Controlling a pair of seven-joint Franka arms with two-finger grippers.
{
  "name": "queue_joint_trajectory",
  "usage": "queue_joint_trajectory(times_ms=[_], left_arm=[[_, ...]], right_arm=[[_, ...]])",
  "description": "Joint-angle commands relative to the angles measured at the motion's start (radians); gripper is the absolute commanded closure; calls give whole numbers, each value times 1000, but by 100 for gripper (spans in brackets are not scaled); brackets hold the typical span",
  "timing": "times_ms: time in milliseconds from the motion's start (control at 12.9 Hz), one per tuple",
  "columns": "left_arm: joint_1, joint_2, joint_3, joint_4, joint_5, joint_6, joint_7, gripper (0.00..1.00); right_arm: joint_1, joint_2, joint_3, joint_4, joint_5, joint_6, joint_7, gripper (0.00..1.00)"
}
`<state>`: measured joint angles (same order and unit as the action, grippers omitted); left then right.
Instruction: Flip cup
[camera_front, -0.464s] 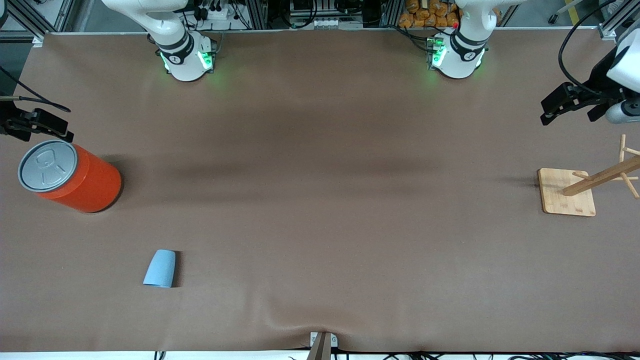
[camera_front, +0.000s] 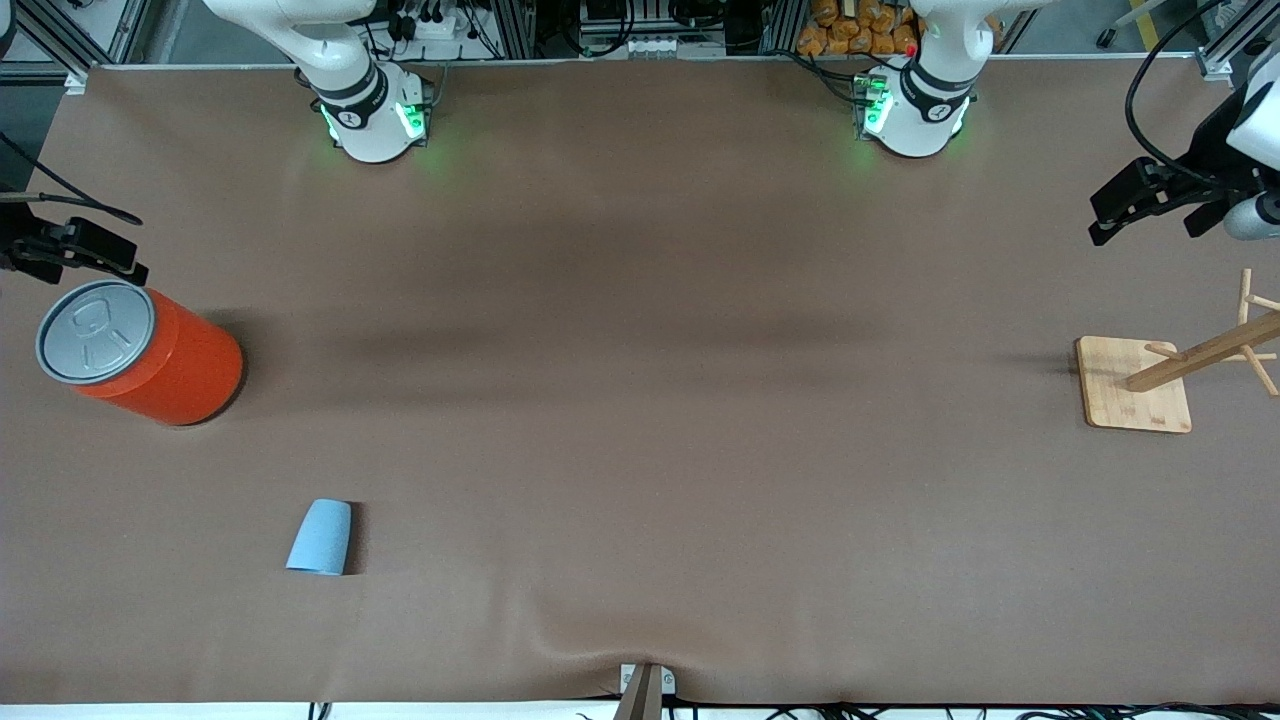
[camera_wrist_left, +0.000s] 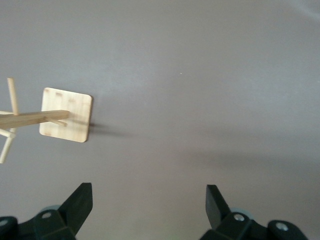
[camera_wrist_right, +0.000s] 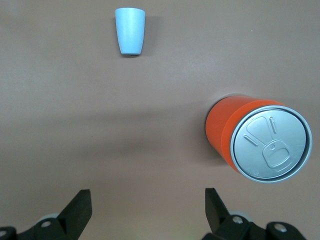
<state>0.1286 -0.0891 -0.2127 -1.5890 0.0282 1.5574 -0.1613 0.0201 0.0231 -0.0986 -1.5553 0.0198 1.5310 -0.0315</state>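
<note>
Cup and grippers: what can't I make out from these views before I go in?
- Cup: in the front view and the right wrist view, I cannot tell which end is the open one.
- Right gripper: arm cut off by the front view's edge.
- Wooden rack: its upper pegs run past the front view's edge.
- Left gripper: only fingertips show in the left wrist view.
</note>
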Motion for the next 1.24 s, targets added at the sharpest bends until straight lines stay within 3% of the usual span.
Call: queue_joint_trajectory(times_ms=[0, 541, 927, 1159], left_arm=[[8, 3, -5, 17, 39, -22, 12, 0], [8, 5, -7, -9, 36, -20, 11, 0], [8, 5, -7, -20, 36, -16, 19, 0], [8, 5, -7, -34, 33, -11, 17, 0]], right_arm=[[-9, 29, 10, 23, 2, 5, -11, 0], [38, 199, 13, 67, 17, 109, 2, 0], [115, 363, 13, 63, 5, 380, -13, 0], [98, 478, 13, 66, 15, 457, -1, 0]])
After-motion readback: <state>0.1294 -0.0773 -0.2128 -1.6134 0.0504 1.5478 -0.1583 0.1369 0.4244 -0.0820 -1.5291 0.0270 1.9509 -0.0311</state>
